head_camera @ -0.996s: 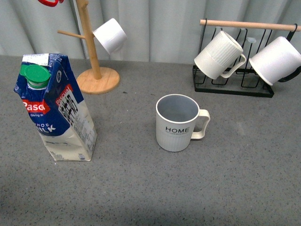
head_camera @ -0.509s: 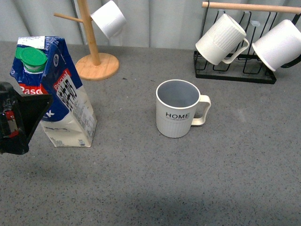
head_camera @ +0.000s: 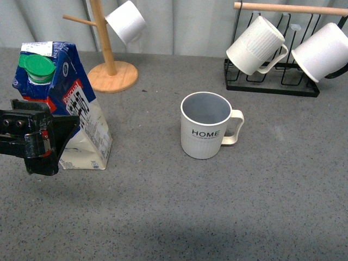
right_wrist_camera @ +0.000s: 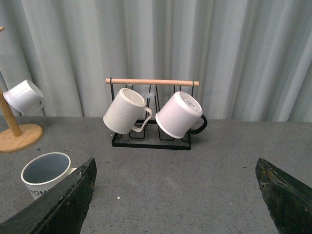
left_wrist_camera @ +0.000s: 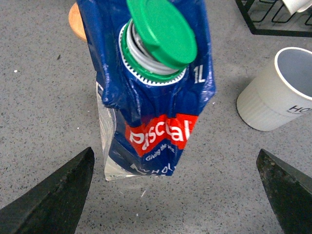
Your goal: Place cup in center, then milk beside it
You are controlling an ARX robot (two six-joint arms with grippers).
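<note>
One grey speckled table (head_camera: 174, 217) carries the whole scene. The milk (head_camera: 65, 109), a blue-and-cream carton with a green cap, stands upright at the table's left, well apart from the cup. The left gripper (left_wrist_camera: 175, 153) is spread wide with the carton between its fingers (left_wrist_camera: 53, 195), and neither finger touches it in the wrist view. A black wire rack (head_camera: 272, 87) at the far right holds a ribbed white mug (head_camera: 254, 46) and a smooth white mug (head_camera: 321, 54). A wooden mug tree (head_camera: 109, 70) at the far left holds another white mug (head_camera: 126, 22). The cup (head_camera: 205, 133), lettered HOME, stands upright near the table's centre, handle to the right. The right gripper (right_wrist_camera: 175, 161) hangs above the table, spread and empty.
</note>
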